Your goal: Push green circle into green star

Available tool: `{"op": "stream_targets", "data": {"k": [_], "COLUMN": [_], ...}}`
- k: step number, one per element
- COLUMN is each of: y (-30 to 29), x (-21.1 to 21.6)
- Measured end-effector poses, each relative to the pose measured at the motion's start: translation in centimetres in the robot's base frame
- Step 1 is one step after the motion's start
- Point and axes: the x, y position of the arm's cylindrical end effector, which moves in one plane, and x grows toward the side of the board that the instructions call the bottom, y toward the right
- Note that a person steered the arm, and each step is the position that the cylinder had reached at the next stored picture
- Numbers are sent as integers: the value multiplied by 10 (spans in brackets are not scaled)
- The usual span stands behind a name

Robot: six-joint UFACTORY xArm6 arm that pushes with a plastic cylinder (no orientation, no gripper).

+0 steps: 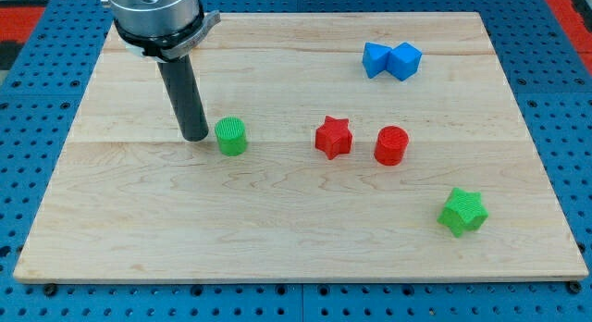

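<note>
The green circle (231,136) is a short green cylinder standing on the wooden board, left of centre. The green star (462,211) lies near the view's lower right, far from the circle. My tip (195,136) is the lower end of the dark rod and rests on the board just to the left of the green circle, very close to it or touching it. The rod rises toward the view's top left, where the arm's metal end shows.
A red star (333,137) and a red cylinder (391,145) stand in a row to the right of the green circle. Two blue blocks (391,60) sit together near the top right. The wooden board (277,229) lies on a blue perforated table.
</note>
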Motion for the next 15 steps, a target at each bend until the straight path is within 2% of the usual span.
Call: {"op": "stream_targets", "data": {"k": [1, 2, 3, 4, 5, 8, 9, 10, 11, 12, 13, 15], "y": [65, 84, 89, 72, 133, 113, 67, 43, 83, 138, 83, 133], "x": [10, 31, -26, -64, -51, 15, 7, 21, 64, 68, 50, 46]}}
